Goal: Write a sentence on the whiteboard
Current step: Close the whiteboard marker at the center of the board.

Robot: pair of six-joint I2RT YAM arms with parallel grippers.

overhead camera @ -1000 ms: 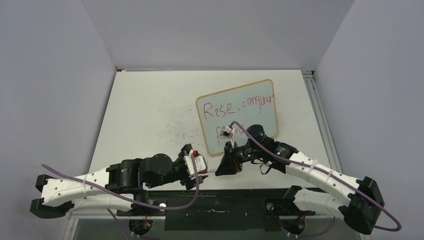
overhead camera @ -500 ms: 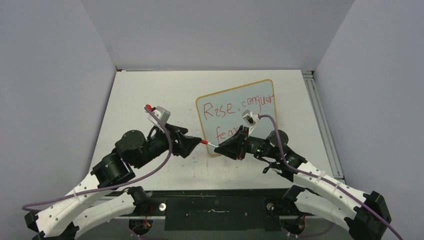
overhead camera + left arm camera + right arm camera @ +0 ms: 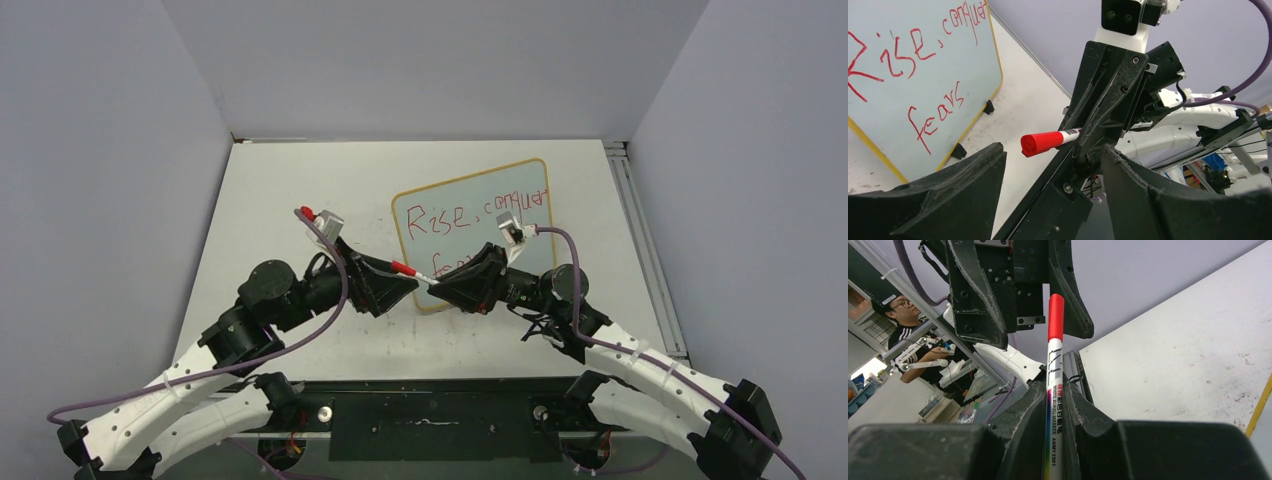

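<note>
The sentence [image 3: 918, 45] looks finished on the whiteboard [image 3: 958, 70]; right gripper [image 3: 1055, 390] clamps the capped red marker [image 3: 1054, 365], left gripper [image 3: 1053, 152] gapes at its cap [image 3: 1040, 142], so only stowing seems left

On the scuffed white counter [image 3: 290, 210] lies a small, rounded-corner, pale whiteboard [image 3: 530, 245] with a thin light-wood frame, turned askew. Its thin red handwritten sentence [image 3: 450, 220] reads "Rise, conquer" on the top line; the right arm hides most of the second line. In front of the board's near-left corner the two black claws meet. The right claw [image 3: 441, 287] pinches a slim white marker [image 3: 420, 276], and the marker's red cap lies at the tips of the left claw [image 3: 400, 283].
</note>
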